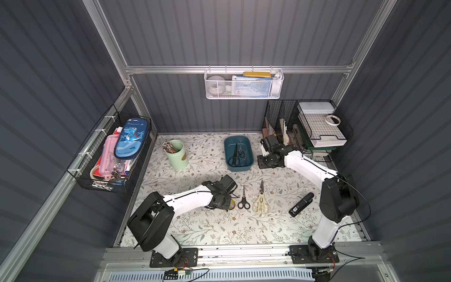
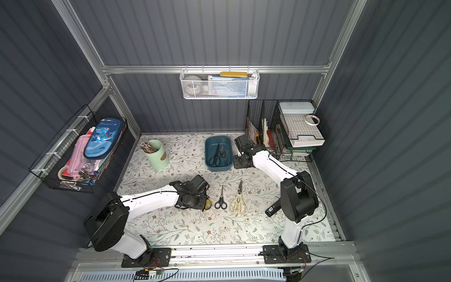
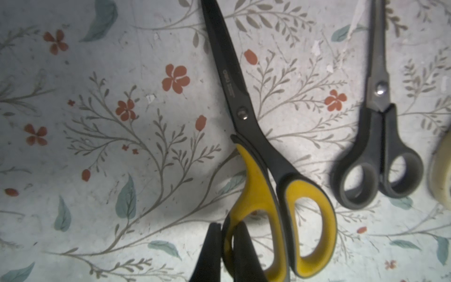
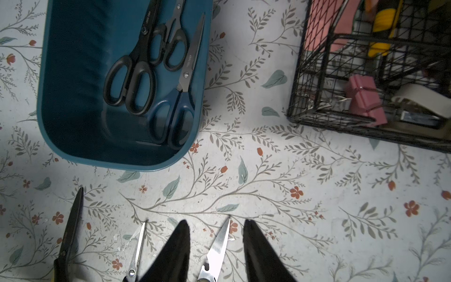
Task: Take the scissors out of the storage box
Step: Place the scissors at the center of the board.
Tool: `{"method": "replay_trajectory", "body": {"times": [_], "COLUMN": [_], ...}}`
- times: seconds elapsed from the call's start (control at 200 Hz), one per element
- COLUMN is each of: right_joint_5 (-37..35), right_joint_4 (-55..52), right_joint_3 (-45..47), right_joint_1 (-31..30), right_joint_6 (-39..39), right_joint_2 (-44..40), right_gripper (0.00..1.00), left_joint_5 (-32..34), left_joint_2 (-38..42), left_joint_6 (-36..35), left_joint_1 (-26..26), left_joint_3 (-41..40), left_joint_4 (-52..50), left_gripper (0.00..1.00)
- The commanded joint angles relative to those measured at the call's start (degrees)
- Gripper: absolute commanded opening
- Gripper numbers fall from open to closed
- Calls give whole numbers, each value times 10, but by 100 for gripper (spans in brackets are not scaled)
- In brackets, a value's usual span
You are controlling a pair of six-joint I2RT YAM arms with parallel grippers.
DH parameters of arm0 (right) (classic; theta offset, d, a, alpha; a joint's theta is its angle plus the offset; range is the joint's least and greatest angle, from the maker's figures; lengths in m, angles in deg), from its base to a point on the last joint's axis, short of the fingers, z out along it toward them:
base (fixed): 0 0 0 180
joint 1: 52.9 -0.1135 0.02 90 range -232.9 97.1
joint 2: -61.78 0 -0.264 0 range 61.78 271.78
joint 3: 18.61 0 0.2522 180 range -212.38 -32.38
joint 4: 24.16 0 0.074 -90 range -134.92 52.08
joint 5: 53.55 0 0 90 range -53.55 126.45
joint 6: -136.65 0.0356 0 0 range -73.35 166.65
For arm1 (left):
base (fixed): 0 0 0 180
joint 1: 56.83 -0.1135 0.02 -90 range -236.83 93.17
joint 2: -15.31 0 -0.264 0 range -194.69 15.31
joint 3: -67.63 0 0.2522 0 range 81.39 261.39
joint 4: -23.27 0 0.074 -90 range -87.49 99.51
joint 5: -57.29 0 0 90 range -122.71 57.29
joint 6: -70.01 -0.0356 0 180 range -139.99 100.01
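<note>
Left wrist view shows the left jaws closed on the rim of one yellow finger ring of the yellow-and-black scissors (image 3: pixel 256 151). The blades are shut. Whether this pair rests on the flowered surface (image 3: pixel 97 122) or sits just above it cannot be told. Just beside it lies a small black-handled pair (image 3: pixel 378 146), blades also shut.

In both top views the storage box (image 1: pixel 229 149) (image 2: pixel 211 149) stands toward the back of the surface. Three pairs are inside it, crowded against its right wall:
- a large black-handled pair (image 4: pixel 129 80)
- a smaller black pair (image 4: pixel 170 48), overlapping the large one
- a blue-handled pair (image 4: pixel 175 117), nearest that wall

Well in front of the box, out on the surface, the small black-handled pair and the cream kitchen shears (image 1: pixel 261 202) lie side by side, tips pointing toward the box. The gripped pair is to their left, mostly hidden under the left wrist. A black stapler-like bar (image 1: pixel 301 204) lies farther right of the shears.

The right jaws hang just beside the box's right wall, spread apart and holding nothing.
</note>
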State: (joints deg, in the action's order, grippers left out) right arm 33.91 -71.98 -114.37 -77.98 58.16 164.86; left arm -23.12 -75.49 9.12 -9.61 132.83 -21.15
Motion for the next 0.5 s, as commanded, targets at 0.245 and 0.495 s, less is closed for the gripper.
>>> {"method": "replay_trajectory", "body": {"times": [0.245,0.495], "right_joint_5": [1,-7], "right_joint_4": [-1,-11], "right_joint_3": [6,-7], "right_joint_1": [-3,-3], "right_joint_6": [4,1], "right_joint_2": [-10,-11], "right_gripper": [40,40], "left_joint_5": [33,58], "left_joint_2": [-18,14], "left_joint_6": [-13,-7], "left_joint_1": [-1,-1], "left_joint_3": [8,59], "left_joint_4": [-9,-46], "left_gripper": [22,32]}}
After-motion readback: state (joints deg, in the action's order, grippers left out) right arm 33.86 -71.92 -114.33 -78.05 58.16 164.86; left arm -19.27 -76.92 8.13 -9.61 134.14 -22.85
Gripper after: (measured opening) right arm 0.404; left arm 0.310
